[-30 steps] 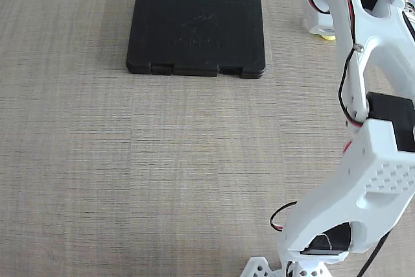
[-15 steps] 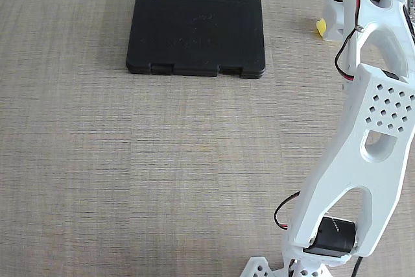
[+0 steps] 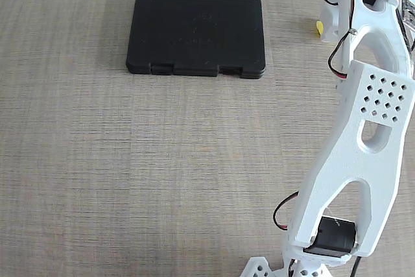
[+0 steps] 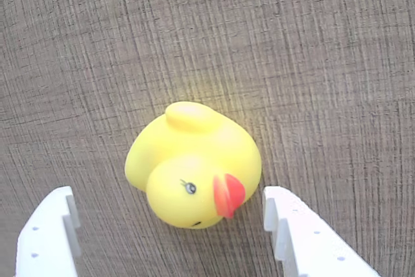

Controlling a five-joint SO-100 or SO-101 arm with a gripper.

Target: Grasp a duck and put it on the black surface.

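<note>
Since a moment ago the white arm (image 3: 363,141) has lowered its gripper a little and reached toward the table's far right corner in the fixed view, covering more of the duck (image 3: 318,28), now just a yellow sliver beside the gripper. In the wrist view the duck (image 4: 194,163) sits on the woven grey table (image 4: 292,50), beak toward the right finger. The gripper (image 4: 170,225) is spread wide, its white fingers (image 4: 48,235) flanking the duck, neither touching it. The black surface (image 3: 196,32) lies well apart, bare.

Beige woven-grain tabletop (image 3: 130,160), evenly lit
</note>
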